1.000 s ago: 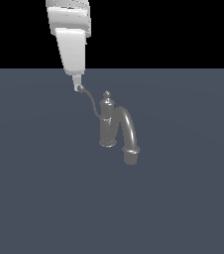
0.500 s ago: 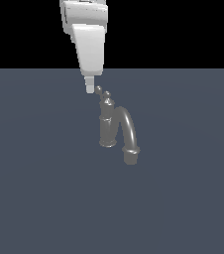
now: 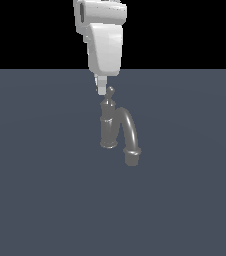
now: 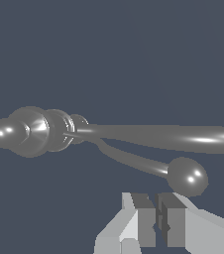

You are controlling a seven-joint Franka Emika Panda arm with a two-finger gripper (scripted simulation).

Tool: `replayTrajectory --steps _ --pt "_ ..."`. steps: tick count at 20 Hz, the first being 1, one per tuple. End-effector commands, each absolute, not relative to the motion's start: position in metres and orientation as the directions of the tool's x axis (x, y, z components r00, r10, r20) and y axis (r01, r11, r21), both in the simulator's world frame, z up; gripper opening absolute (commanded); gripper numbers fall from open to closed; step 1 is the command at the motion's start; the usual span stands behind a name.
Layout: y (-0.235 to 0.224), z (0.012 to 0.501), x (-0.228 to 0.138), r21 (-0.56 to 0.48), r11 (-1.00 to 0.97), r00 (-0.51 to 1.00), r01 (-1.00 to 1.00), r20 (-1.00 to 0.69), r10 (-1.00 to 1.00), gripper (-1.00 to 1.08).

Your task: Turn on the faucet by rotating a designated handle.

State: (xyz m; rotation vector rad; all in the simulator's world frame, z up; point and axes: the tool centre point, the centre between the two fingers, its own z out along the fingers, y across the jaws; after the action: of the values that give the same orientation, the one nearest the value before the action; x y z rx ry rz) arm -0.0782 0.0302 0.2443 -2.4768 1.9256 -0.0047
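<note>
Pushing handle round faucet — gripper nearly closed, gripping nothing — rotation seemingly unfinished.

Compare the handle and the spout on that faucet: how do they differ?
Thickness: in the wrist view the handle is a thin wire-like rod, while the spout is a much thicker tube. End: the handle finishes in a small ball tip; the spout ends in a collared outlet. Shape: the spout arches up and over then down; the handle is only gently curved. Both are the same dull grey metal and spring from the same column.
</note>
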Motion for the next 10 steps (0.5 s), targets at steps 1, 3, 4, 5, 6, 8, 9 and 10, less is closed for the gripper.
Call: replayTrajectory --steps 1,3,4,5,6,8,9,10 --pt "0.005 0.244 -0.074 -0.004 -0.226 0.226 -0.974 0.000 -0.974 -1.00" --pt "-0.007 0.243 -0.072 -0.004 -0.225 0.225 -0.974 0.000 -0.974 -1.00" --pt "-0.012 0.243 -0.071 -0.003 -0.224 0.224 -0.975 0.000 -0.975 -1.00" --pt "-0.018 0.243 -0.070 -0.003 -0.223 0.223 -0.975 0.000 -0.975 -1.00" --pt "-0.024 0.243 -0.069 -0.003 -0.222 0.222 -0.975 0.000 -0.975 -1.00" --pt "-0.035 0.243 -0.067 -0.002 -0.221 0.221 -0.975 0.000 -0.975 -1.00" --pt "-0.041 0.243 -0.066 -0.001 -0.221 0.221 -0.975 0.000 -0.975 -1.00" --pt "-0.046 0.243 -0.065 -0.001 -0.220 0.220 -0.975 0.000 -0.976 -1.00"
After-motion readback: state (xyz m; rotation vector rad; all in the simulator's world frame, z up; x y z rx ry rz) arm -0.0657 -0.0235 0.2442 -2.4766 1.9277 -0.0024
